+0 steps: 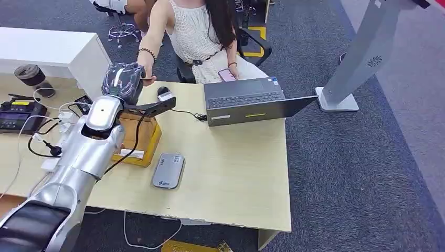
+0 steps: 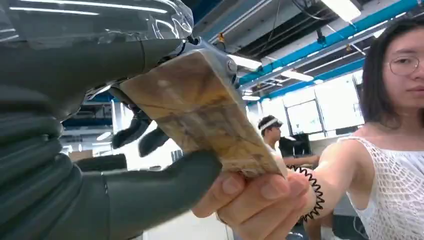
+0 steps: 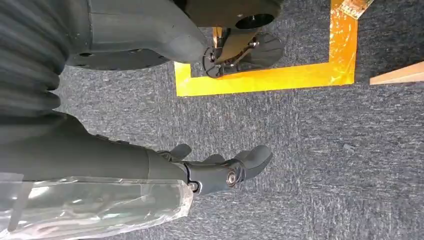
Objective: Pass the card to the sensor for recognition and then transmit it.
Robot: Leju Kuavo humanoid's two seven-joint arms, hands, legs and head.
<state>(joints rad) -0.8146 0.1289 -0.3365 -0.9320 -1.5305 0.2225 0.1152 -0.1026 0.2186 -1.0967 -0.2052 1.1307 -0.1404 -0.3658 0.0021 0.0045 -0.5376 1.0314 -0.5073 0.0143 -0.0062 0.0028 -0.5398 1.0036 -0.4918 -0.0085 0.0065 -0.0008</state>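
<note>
Left hand (image 2: 125, 150): thumb and fingers (image 2: 150, 140) pinched the card (image 2: 200, 115), held out past the table's far edge. Person's hand (image 2: 260, 200): gripped the card's outer end, just beyond the thumb. Right hand (image 3: 200, 170): fingers (image 3: 250, 160) loosely parted, holding nothing, above carpet (image 3: 325, 150).
</note>
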